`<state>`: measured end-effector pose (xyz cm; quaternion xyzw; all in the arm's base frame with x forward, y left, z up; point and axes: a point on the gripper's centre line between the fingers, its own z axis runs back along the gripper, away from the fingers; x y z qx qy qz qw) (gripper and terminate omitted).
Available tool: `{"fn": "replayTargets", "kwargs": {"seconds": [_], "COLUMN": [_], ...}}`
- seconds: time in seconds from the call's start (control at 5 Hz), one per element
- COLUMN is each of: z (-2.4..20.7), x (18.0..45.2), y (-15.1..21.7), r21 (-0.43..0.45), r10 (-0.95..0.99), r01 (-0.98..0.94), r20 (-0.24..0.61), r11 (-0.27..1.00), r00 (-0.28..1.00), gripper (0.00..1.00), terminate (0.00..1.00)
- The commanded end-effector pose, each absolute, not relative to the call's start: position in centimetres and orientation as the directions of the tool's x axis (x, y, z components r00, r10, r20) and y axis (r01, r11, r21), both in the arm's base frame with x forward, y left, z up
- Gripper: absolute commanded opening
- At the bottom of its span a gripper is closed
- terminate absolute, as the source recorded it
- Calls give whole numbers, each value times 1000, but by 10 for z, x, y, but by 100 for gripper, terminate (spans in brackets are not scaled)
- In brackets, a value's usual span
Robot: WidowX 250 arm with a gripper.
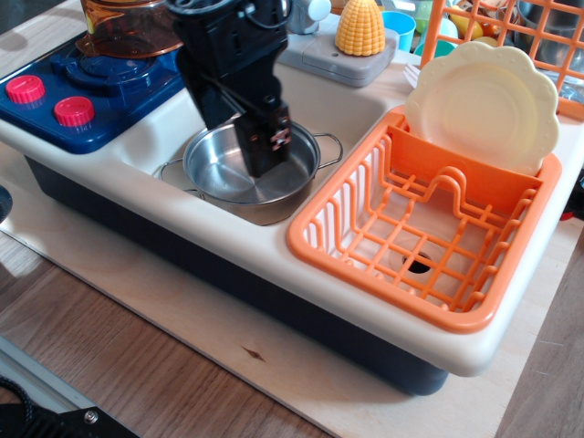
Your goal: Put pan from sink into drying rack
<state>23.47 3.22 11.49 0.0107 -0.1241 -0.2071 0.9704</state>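
pincer [239,151] low over pan [228,178] in sink [351,114], one finger inside, opening unclear, prob. no grip

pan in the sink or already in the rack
In the sink. The pan sits upright in the basin, beside the orange rack, which holds only a plate.

A cream scalloped plastic plate [484,105] stands upright. A yellow toy corn cob [359,26] sits behind. Two red round knobs [48,99] top a blue stove [109,82], carrying an amber transparent pot [128,26].

Shiny steel pan [239,175] upright in cream sink [351,108], orange drying rack [365,239] beside
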Motion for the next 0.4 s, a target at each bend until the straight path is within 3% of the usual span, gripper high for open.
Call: {"fn": "replayTargets", "kwargs": {"seconds": [0.0, 0.2], "z": [107, 97], "x": [227, 231], "y": [37, 38], "r21": [122, 129], "r10": [-541, -566], "r01": [528, 552], "r20": [231, 236], "r11": [840, 824], "r00": [808, 790], "gripper": [100, 100], "terminate": [0, 0]}}
